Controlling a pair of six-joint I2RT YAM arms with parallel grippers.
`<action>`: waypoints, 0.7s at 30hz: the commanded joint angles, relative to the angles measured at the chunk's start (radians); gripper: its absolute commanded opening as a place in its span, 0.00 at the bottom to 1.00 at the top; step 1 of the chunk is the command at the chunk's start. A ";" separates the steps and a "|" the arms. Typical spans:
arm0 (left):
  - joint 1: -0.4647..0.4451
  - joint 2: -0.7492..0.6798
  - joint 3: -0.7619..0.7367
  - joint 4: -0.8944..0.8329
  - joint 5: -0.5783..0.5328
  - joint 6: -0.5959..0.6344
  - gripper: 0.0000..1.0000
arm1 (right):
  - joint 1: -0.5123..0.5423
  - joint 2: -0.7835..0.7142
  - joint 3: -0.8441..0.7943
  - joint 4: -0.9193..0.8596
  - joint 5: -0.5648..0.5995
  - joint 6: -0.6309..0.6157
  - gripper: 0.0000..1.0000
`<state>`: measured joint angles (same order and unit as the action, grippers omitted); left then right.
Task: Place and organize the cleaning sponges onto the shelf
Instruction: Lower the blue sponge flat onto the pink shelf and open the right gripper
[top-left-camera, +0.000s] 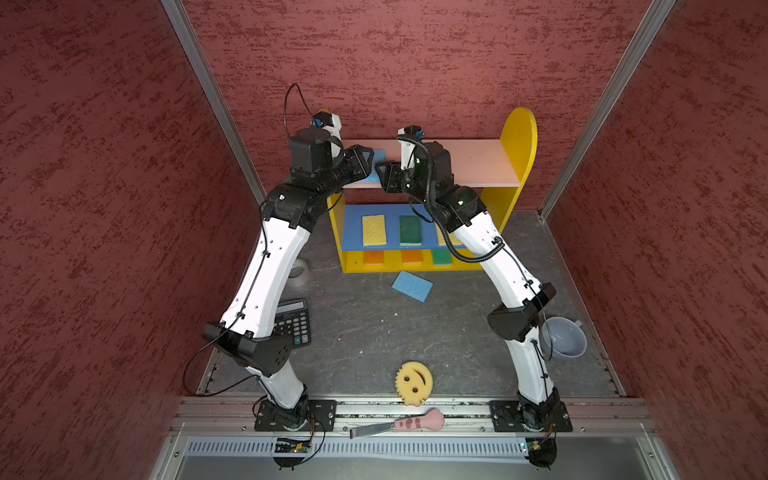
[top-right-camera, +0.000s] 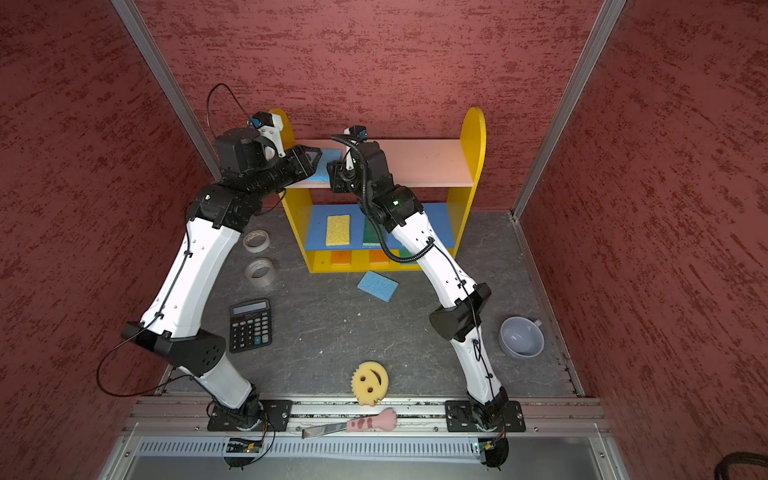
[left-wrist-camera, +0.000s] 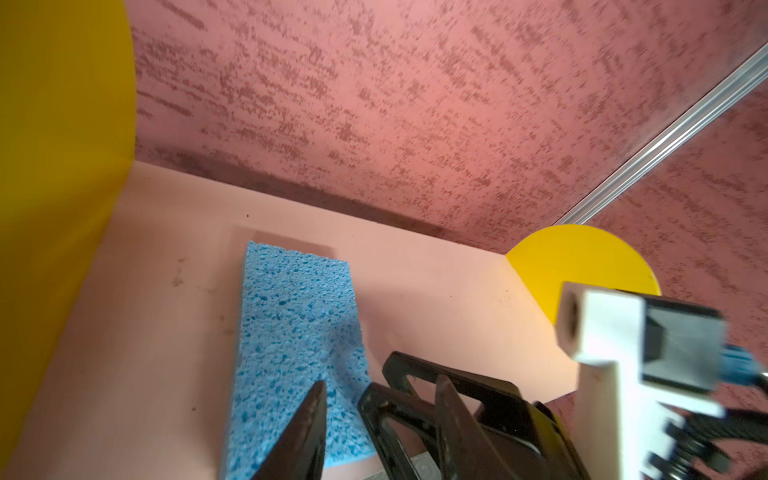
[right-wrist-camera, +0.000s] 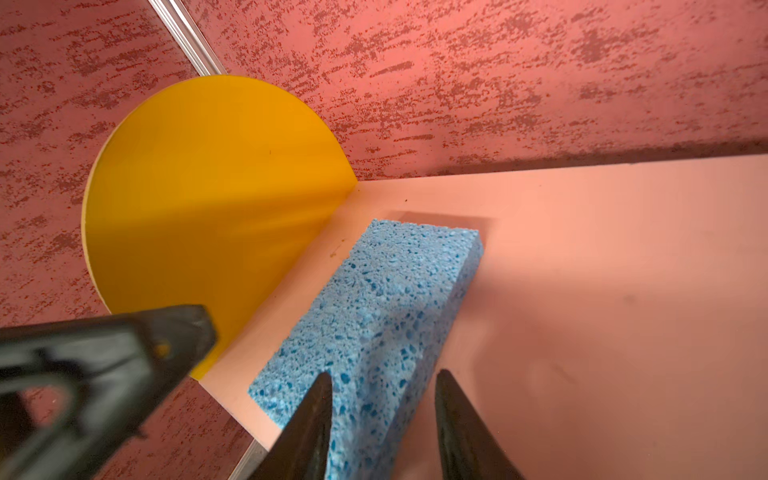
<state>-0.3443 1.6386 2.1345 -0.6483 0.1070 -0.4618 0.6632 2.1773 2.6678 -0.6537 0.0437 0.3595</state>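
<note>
The placed blue sponge (right-wrist-camera: 386, 299) is seen lying flat on the pink upper board (right-wrist-camera: 602, 249) of the shelf (top-left-camera: 519, 141), just beside the yellow side panel (right-wrist-camera: 208, 187), with a strip of bare board between them. Its long axis is laid from the board's front edge toward the back wall. Both sets of fingers are pointed roughly along that line, so the sponge stretches away ahead of the tips. The right gripper (right-wrist-camera: 384, 374) is held with its jaws parted over the sponge's near end, one tip over the foam and the other off its side above bare board; nothing is clamped. The left gripper (left-wrist-camera: 380, 380) is likewise spread, with one tip over the near corner of the same sponge, and no grip is made there either. The placing of this piece is judged done. A straight withdrawal backward along the sponge's long axis is called for, so that it is not dragged askew. Behind and below both grippers, the loose blue sponge (top-left-camera: 412, 286) is found on the table (top-left-camera: 353, 332) just before the shelf's base, and it is judged nearer the right arm. The smiley sponge (top-left-camera: 414, 382) is set farther back, close to the arm bases.
</note>
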 joint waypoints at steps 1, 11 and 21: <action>-0.010 -0.090 -0.063 0.058 0.004 0.025 0.43 | -0.005 -0.077 -0.023 -0.016 -0.033 -0.032 0.42; 0.003 -0.162 -0.217 0.075 -0.053 0.032 0.43 | 0.019 -0.192 -0.182 0.003 -0.071 -0.056 0.19; 0.014 -0.122 -0.204 0.078 -0.041 0.011 0.43 | 0.049 -0.171 -0.197 -0.033 -0.153 -0.021 0.00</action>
<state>-0.3359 1.5112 1.9087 -0.5831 0.0692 -0.4446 0.7052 2.0037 2.4767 -0.6685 -0.0563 0.3218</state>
